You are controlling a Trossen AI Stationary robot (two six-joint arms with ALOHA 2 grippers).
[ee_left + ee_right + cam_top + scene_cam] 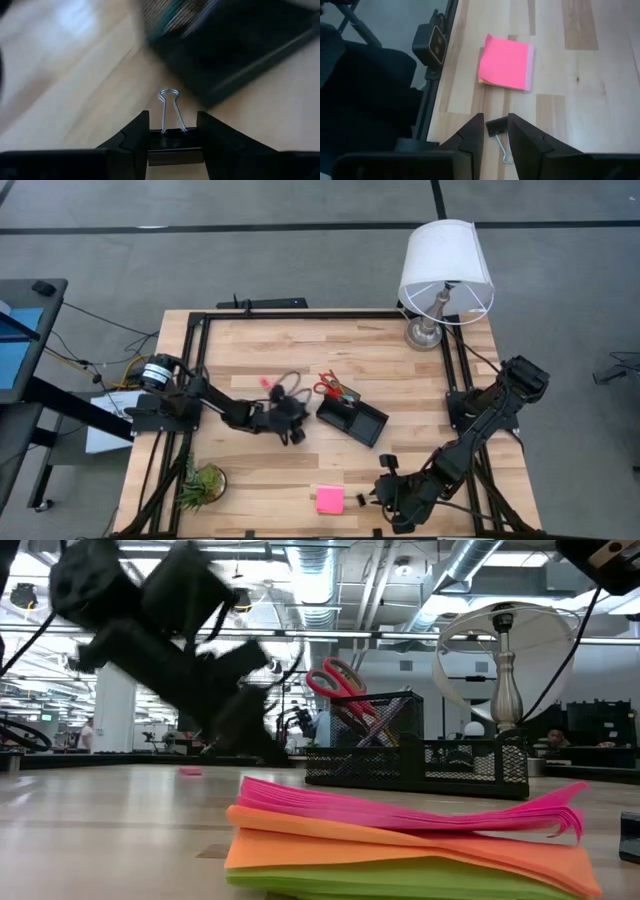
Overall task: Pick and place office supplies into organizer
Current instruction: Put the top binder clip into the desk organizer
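Observation:
The black organizer [352,420] sits mid-table with red-handled scissors [328,388] standing in its far end. Just left of it, my left gripper [297,430] is shut on a black binder clip [174,137]. Near the front edge lies a pink sticky-note pad [329,499], flat on the wood. Right of the pad, my right gripper [372,498] is part open and empty, with a second black binder clip [496,126] lying beyond its fingertips. A small pink eraser [266,382] lies on the table beyond the left arm. My left gripper pinches the clip's black body [172,136] between its two fingers, one on each end. The wire handle [170,107] sticks out forward past the fingertips toward the organizer. Whether the clip is clear of the table I cannot tell. My right gripper points toward the second clip's black body [495,125], coming slanting down from the right. A wire handle [504,149] trails back toward the gripper. The clip is on the wood right of the pad.
A white-shaded lamp [445,280] stands at the far right corner. A small green plant [200,485] sits at the near left corner. A black frame [300,313] runs along the table's edges. Bare wood lies between the organizer and the pad.

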